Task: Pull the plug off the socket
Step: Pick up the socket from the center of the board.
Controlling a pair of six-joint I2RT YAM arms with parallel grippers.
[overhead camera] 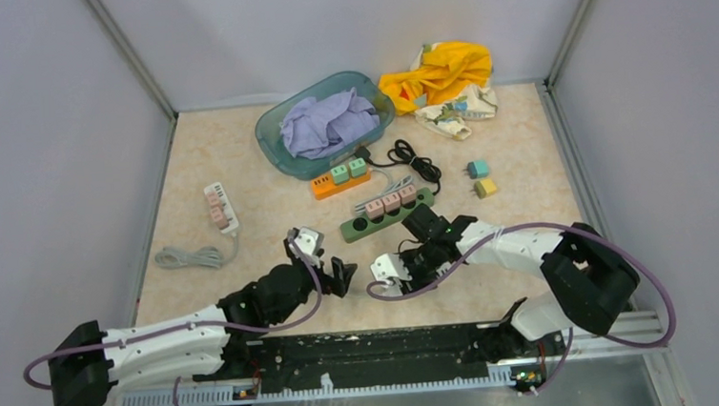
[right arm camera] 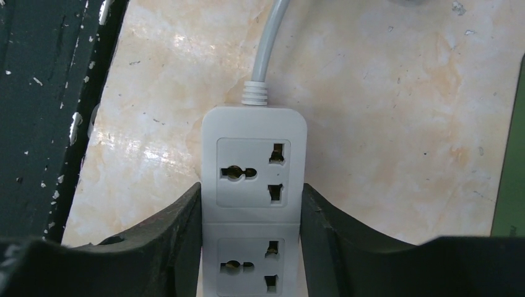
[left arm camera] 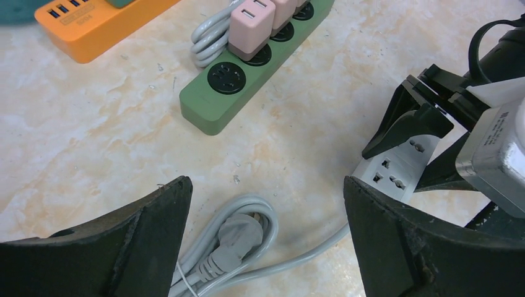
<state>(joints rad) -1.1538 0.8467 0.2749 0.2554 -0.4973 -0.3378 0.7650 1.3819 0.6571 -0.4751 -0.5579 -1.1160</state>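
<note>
My right gripper (right arm camera: 252,207) is shut on the sides of a white power strip (right arm camera: 254,167); its two visible sockets are empty. In the top view the right gripper (overhead camera: 400,267) holds the strip (overhead camera: 382,267) near the table's front middle. My left gripper (left arm camera: 266,185) is open and empty, hovering above the strip's coiled grey cord and plug (left arm camera: 238,238); in the top view it (overhead camera: 340,273) sits just left of the strip. The strip also shows at the right of the left wrist view (left arm camera: 396,170). A green strip (overhead camera: 387,212) holds three pink plugs (overhead camera: 391,202).
An orange strip (overhead camera: 340,179) with two green plugs lies behind the green one. A white strip with pink plugs (overhead camera: 220,208) and its grey cord (overhead camera: 187,258) lie at the left. Loose teal (overhead camera: 477,168) and yellow (overhead camera: 485,188) plugs, a cloth-filled bin (overhead camera: 326,124) and a yellow cloth (overhead camera: 443,78) sit further back.
</note>
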